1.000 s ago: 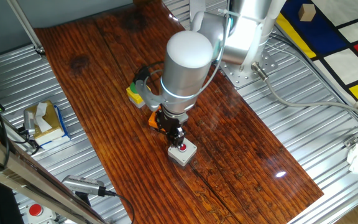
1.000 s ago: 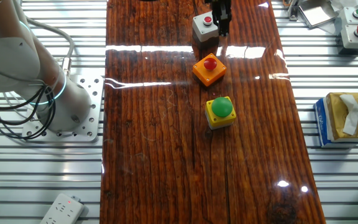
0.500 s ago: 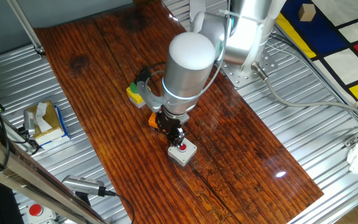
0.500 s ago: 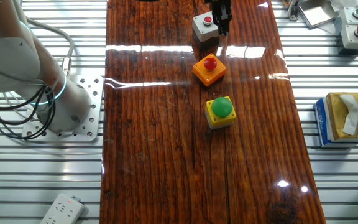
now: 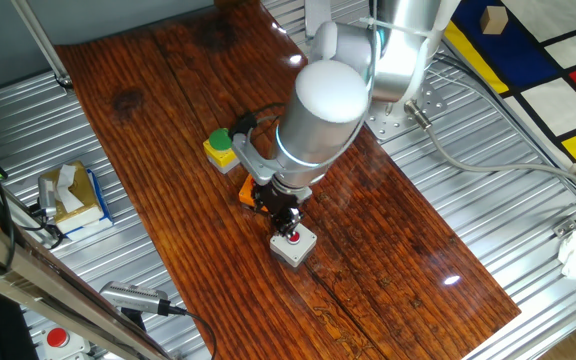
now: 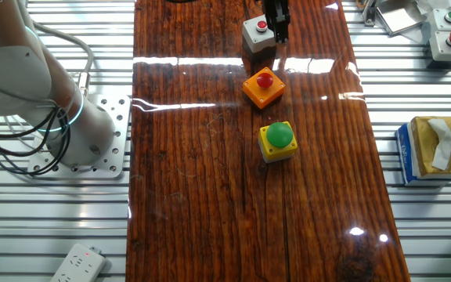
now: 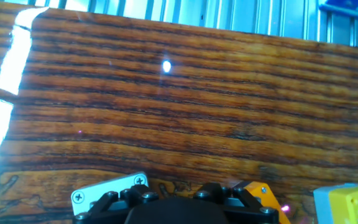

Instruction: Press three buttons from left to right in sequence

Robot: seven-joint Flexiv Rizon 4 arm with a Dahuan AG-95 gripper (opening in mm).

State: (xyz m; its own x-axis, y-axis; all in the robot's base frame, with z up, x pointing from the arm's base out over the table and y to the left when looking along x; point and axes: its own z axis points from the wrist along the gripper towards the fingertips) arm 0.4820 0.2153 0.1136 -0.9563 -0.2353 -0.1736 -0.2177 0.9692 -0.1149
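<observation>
Your pincer (image 5: 289,226) hangs beside the grey box (image 5: 294,246) with its red button (image 5: 294,237), last in the row on the table (image 6: 210,196), though I cannot tell whether its fingers are spread.

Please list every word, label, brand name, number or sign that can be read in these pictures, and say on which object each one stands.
None can be read.
The grey box, orange box and yellow box show no lettering.
The tissue box may carry print, but it is too small and blurred to read.
</observation>
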